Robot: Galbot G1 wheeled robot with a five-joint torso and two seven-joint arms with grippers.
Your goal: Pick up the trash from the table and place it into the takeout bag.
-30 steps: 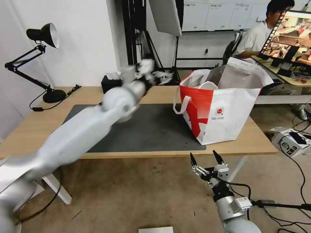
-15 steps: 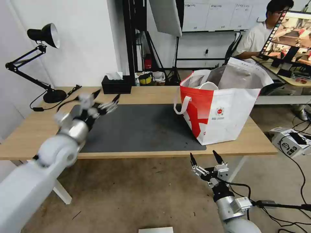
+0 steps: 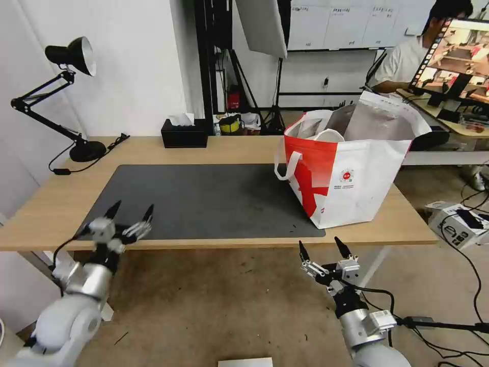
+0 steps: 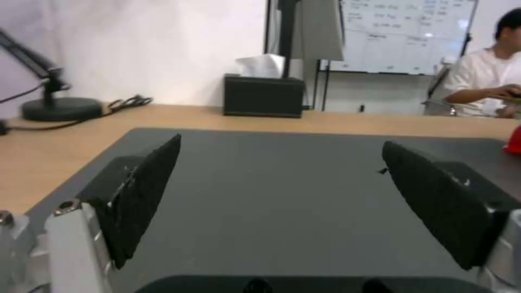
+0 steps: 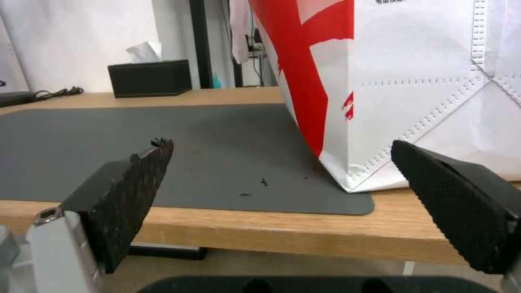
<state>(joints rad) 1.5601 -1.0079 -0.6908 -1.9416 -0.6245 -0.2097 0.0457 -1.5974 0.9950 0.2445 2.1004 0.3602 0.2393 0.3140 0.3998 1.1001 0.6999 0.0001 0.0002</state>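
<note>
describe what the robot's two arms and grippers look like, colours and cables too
Both arms are smooth silver-grey tubes with rounded joints. The left gripper and right gripper each have a pale metal body and two pointed black fingers; the wrist views show ribbed, textured black pads with small screws at the base. A thin black cable loops beside each wrist.

- The bag (image 3: 356, 173) carries a small round red logo (image 3: 346, 176) on its white side, with tiny dark lines of print beneath; none of it is legible.
- The whiteboard (image 3: 331, 23) behind bears faint handwriting, too small to read.
</note>
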